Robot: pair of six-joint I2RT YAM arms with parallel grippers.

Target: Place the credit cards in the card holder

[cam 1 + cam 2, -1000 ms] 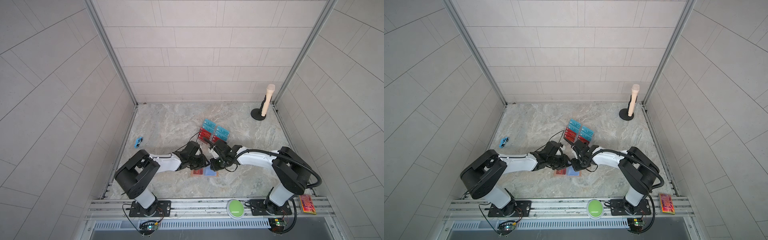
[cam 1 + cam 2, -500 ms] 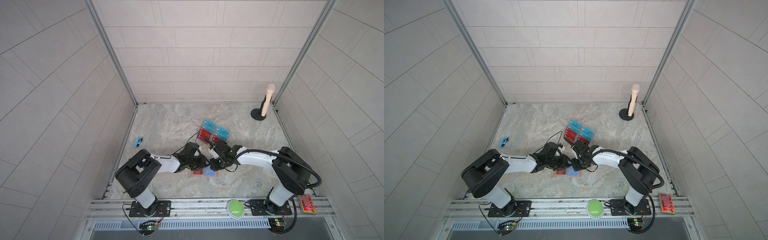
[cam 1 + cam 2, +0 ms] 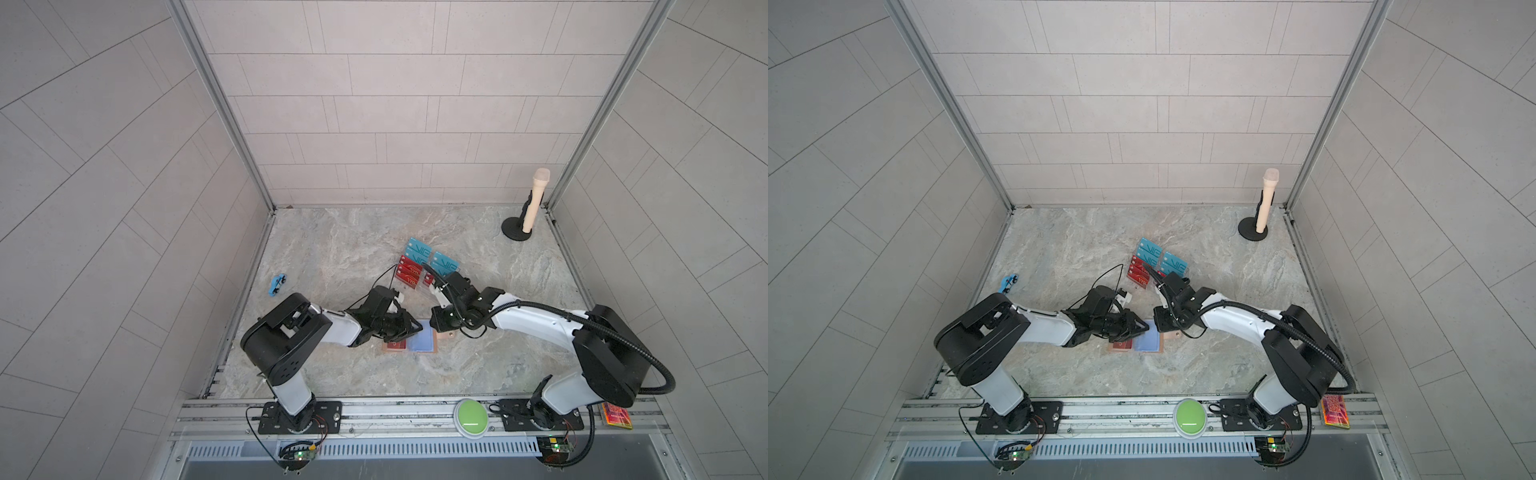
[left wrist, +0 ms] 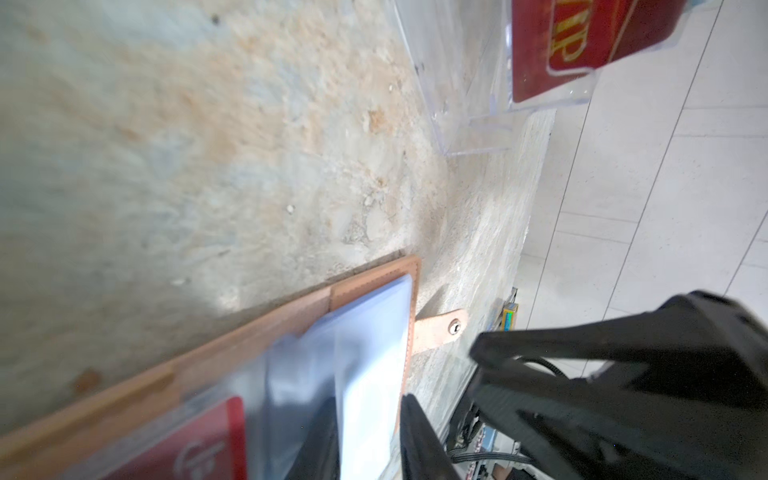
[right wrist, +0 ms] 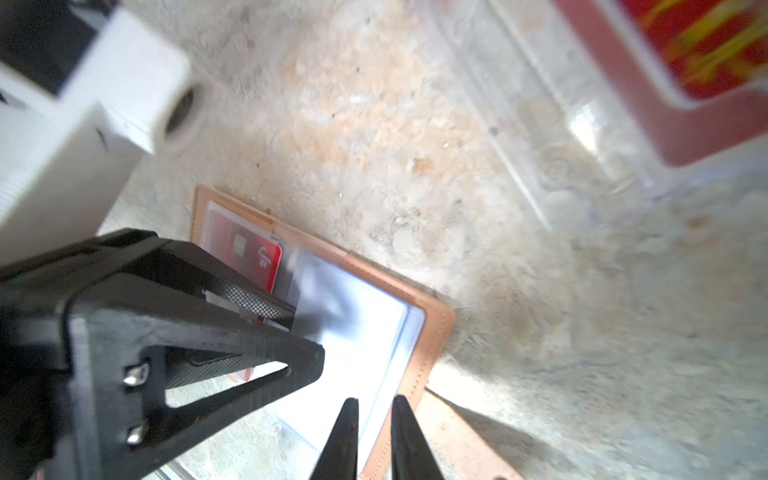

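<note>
The card holder lies open and flat on the stone floor, tan rim around pale-blue pockets. One red credit card sits in its left half. My left gripper reaches over the holder, and its fingers stand apart on either side of a clear pocket leaf. My right gripper hovers at the holder's right edge near the snap tab, with a narrow gap and nothing in it. More credit cards, teal and red, stand in the clear acrylic stand behind.
A beige microphone on a black base stands at the back right. A small blue toy lies by the left wall. A green button and an orange-pink slab sit on the front rail.
My left gripper's jaws have drawn closer together over the pocket leaf. The right arm has moved to the right.
</note>
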